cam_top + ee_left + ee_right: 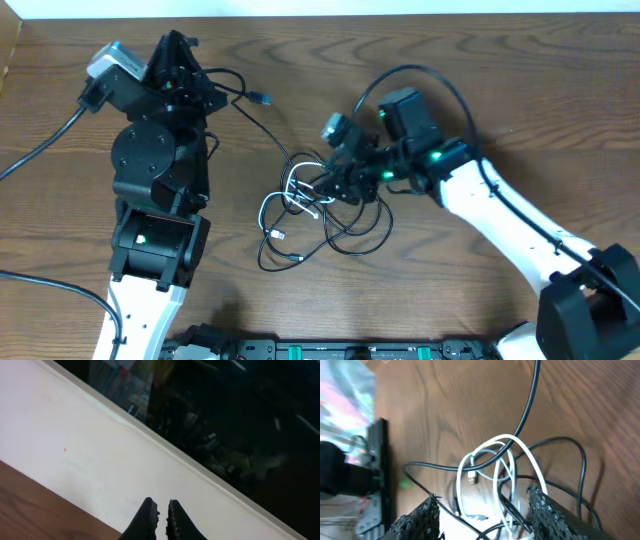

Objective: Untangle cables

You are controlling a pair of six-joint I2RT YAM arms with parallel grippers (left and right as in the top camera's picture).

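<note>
A tangle of thin cables lies mid-table: a white cable (283,203) looped among black cables (352,238). My right gripper (336,181) is low over the tangle and open. In the right wrist view its fingers (485,515) straddle the white cable's loops (506,441) and a black cable (530,410), holding nothing. My left gripper (176,48) is raised at the far left, its fingers (162,510) almost together and aimed at the wall. One black cable (252,122) runs from the tangle up to the left gripper, with its plug end (262,98) hanging free.
Thick black arm wires run off the left edge (40,150) and arc over the right arm (430,75). A black rail (330,350) lies along the table's front edge. A white wall (100,460) stands behind the table.
</note>
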